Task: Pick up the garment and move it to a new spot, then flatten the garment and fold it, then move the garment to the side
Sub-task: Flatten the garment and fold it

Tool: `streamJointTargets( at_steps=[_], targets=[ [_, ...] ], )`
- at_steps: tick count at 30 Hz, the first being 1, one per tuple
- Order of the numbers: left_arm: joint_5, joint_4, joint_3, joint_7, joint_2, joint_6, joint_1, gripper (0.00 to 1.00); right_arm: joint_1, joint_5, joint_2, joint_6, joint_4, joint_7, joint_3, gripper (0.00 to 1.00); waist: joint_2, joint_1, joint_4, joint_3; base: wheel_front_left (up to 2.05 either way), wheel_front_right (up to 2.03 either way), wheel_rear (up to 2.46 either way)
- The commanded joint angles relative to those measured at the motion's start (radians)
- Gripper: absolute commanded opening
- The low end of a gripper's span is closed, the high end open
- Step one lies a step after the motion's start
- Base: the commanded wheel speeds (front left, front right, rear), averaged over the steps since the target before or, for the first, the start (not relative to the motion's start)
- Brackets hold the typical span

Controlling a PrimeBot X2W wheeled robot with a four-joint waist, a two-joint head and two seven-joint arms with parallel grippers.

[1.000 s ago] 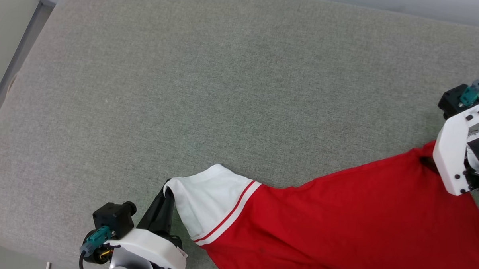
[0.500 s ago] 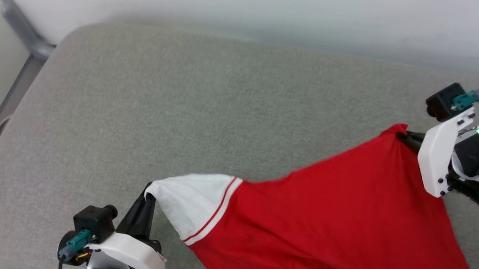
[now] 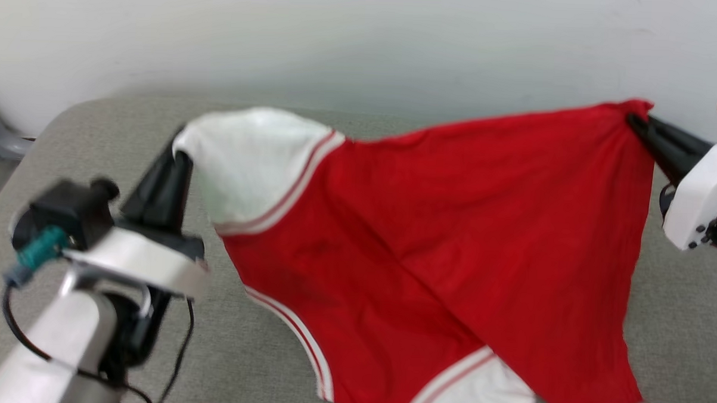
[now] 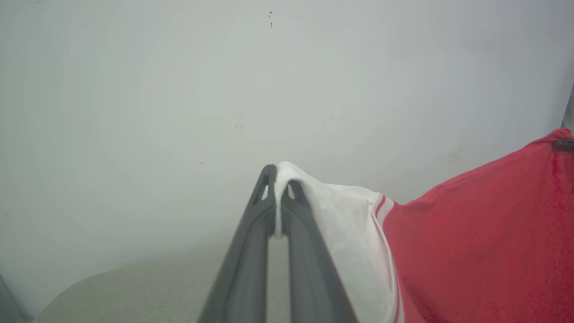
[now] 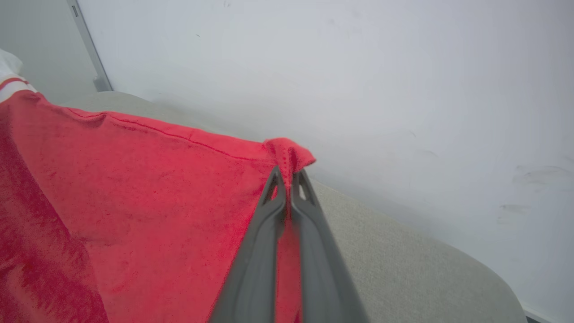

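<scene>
Your left gripper is clamped on the edge of the white sleeve. Your right gripper is pinched tight on a red hem corner. The garment hangs stretched between them above the grey padded surface, its lower part drooping. Both holds look thin, just a fold of cloth at each tip. If you pull the arms wider or swing fast, a corner may slip free. If you lay it down unevenly, the loose lower sleeve could tuck underneath and leave you wrinkles to flatten.
</scene>
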Motion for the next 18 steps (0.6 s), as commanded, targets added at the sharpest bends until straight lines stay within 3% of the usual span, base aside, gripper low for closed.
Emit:
streamJointTargets(
  at_steps=[1,9,18],
  targets=[
    [0.012,-0.013,0.007,0.01,0.01,-0.004,-0.049,0.0,-0.015,-0.019,0.016,-0.001,-0.016,0.001,-0.02,0.0,0.0,0.0001,-0.013,0.011,0.0,0.0,0.0],
    [0.005,0.004,0.04,0.084,0.007,-0.045,-0.402,0.0,-0.164,-0.123,0.094,-0.001,-0.081,0.052,-0.163,0.0,0.0,0.0001,-0.042,0.142,0.0,0.0,0.0],
    [0.044,0.16,0.036,0.135,-0.004,-0.124,-0.882,0.0,-0.531,-0.236,0.153,-0.001,-0.024,0.078,-0.251,0.0,0.0,0.0001,-0.054,0.361,0.0,0.0,0.0]
  ],
)
